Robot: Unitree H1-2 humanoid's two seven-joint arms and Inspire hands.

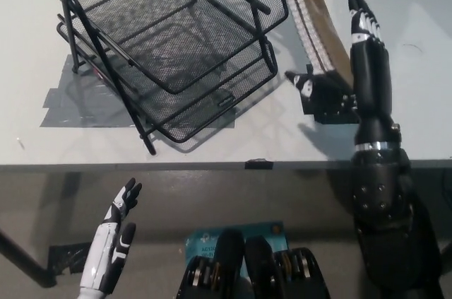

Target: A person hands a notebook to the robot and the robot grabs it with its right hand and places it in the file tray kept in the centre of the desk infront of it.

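Both right hand (349, 66) fingers (359, 13) spread wide around notebook (316, 20), not clamped.

A white counter (212, 140) is filling the upper part of the head view. Grey tape (74, 104) is lying flat on it at the left, and a black patch of tape (328, 107) is sitting toward the right. Below the counter's edge, a teal label (212, 239) is showing on the dim floor (56, 200).
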